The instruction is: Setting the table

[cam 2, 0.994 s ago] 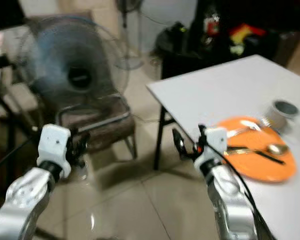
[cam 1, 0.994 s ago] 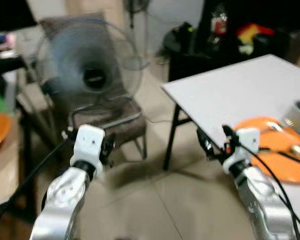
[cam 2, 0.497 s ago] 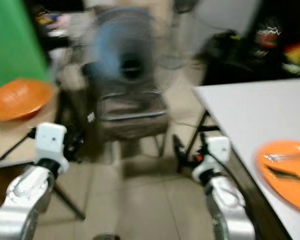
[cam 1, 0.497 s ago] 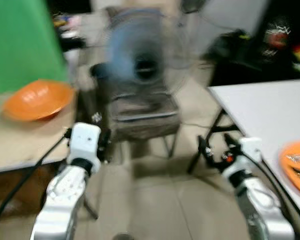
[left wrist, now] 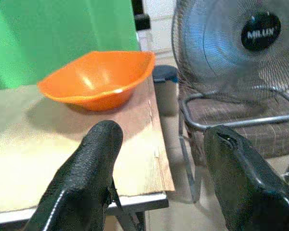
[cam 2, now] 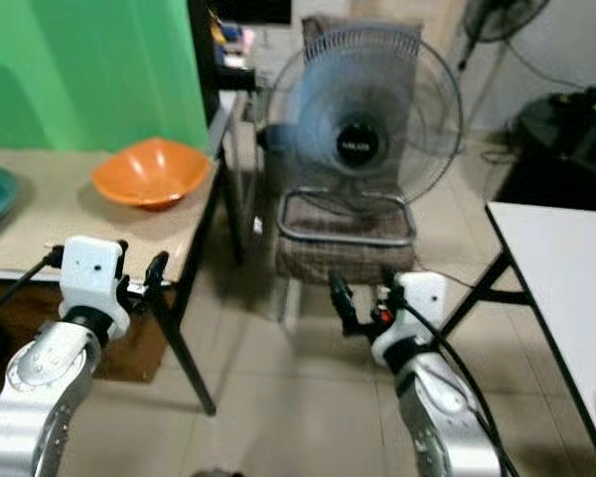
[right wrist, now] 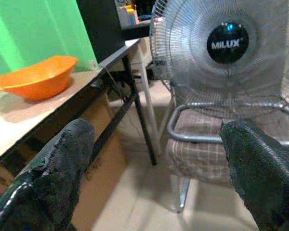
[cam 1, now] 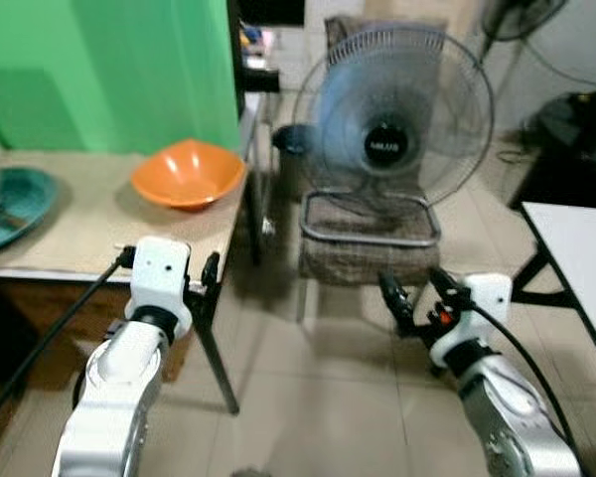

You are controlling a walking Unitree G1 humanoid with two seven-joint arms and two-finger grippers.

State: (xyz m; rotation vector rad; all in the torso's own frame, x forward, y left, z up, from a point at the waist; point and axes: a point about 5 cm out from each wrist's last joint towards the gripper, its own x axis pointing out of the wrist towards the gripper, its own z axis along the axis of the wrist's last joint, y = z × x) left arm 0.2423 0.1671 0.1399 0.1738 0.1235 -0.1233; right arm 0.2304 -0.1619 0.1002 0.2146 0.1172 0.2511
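- Standing on the tan worktop (cam 1: 70, 214) at the left is an orange bowl (cam 1: 188, 173), close to the worktop's right edge.
- A teal plate (cam 1: 15, 197) lies on the same worktop, far over to the left and well apart from the bowl.
- A green wall (cam 1: 109, 70) rises behind the worktop.
- The left gripper (left wrist: 159, 192) is held up near the worktop's near right corner, and its two black fingers (left wrist: 86, 178) are spread apart with nothing between them.
- In the left wrist view the bowl sits past the fingers, farther in on the worktop, and nothing touches it.
- The right gripper (right wrist: 154, 178) is held out over the tiled floor (cam 1: 318, 397), in front of a chair.
- Its two black fingers (right wrist: 58, 163) are spread wide and hold nothing.
- A big round fan (cam 1: 405, 124) stands on the seat of the brown chair (cam 1: 363, 253) in the middle of the room, and its hub has the word MILUX on it.
- A white table (cam 2: 566, 268) with black legs shows at the right, and only its corner is in view.
- Some dark bags (cam 1: 576, 119) lie on the floor far to the right, behind the white table.
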